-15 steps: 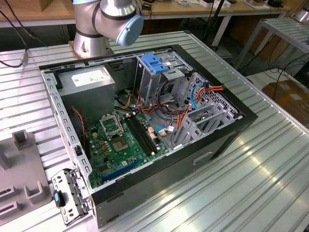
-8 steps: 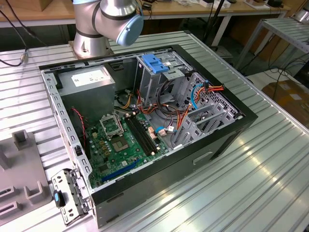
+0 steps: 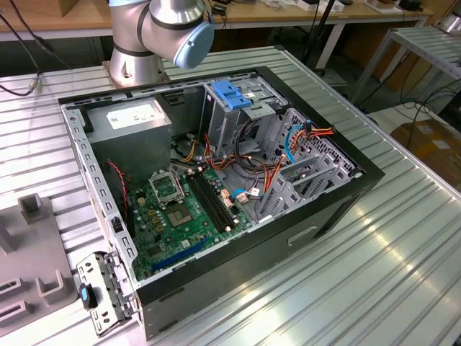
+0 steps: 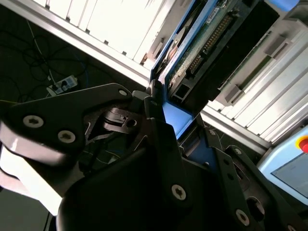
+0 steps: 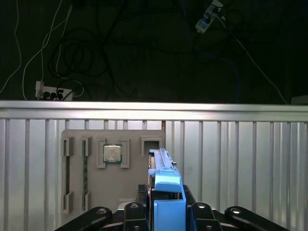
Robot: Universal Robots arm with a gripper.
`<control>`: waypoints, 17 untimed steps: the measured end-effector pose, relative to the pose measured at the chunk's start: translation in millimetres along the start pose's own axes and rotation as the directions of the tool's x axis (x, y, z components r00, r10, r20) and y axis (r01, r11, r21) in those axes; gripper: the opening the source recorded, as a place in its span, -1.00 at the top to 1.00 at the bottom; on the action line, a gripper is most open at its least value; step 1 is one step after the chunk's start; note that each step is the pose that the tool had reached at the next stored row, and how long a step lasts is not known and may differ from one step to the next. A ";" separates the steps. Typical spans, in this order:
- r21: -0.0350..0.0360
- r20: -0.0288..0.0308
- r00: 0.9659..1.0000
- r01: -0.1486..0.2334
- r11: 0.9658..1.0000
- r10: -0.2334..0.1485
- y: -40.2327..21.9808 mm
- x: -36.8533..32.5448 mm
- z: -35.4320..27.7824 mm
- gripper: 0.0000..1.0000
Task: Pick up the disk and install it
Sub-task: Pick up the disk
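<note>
disk (image 5: 162,166) clamped in gripper (image 5: 167,211), grey fixture (image 5: 77,192) with chip (image 5: 112,154) nearby

An open black computer case (image 3: 320,216) lies on its side on a ribbed aluminium table (image 3: 389,274), at the centre of the exterior view. Inside it, a green motherboard (image 3: 173,216) sits at lower left and a grey power-supply box (image 3: 133,122) at upper left. A metal drive cage (image 3: 248,122) topped by a blue latch (image 3: 232,94) stands at upper centre, with orange cables (image 3: 313,132) to its right. In the first wrist view, a grey fixture plate (image 5: 130,187) holds a processor chip (image 5: 112,154) in a recess. Beyond the table edge, a power strip (image 5: 50,95) lies among wires on dark floor.
</note>
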State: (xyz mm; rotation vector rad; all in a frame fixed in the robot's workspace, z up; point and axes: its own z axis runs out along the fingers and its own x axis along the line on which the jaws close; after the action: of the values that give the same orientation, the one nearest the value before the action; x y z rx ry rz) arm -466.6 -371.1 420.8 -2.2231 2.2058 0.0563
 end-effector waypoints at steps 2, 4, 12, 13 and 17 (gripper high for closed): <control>0.000 0.000 1.000 0.000 1.000 0.000 0.1 -0.1 -2.4 0.26; 0.000 0.000 1.000 0.000 1.000 0.000 0.0 -0.1 -2.8 0.26; 0.000 0.000 1.000 0.000 1.000 0.000 0.1 -0.2 -4.7 0.26; 0.000 0.000 1.000 0.000 1.000 0.000 0.1 -0.2 -6.1 0.26; 0.000 0.000 1.000 0.000 1.000 0.000 0.2 -0.4 -12.0 0.26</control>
State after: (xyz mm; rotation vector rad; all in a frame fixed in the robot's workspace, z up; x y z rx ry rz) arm -466.6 -371.2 432.8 -2.2229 2.2055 0.0567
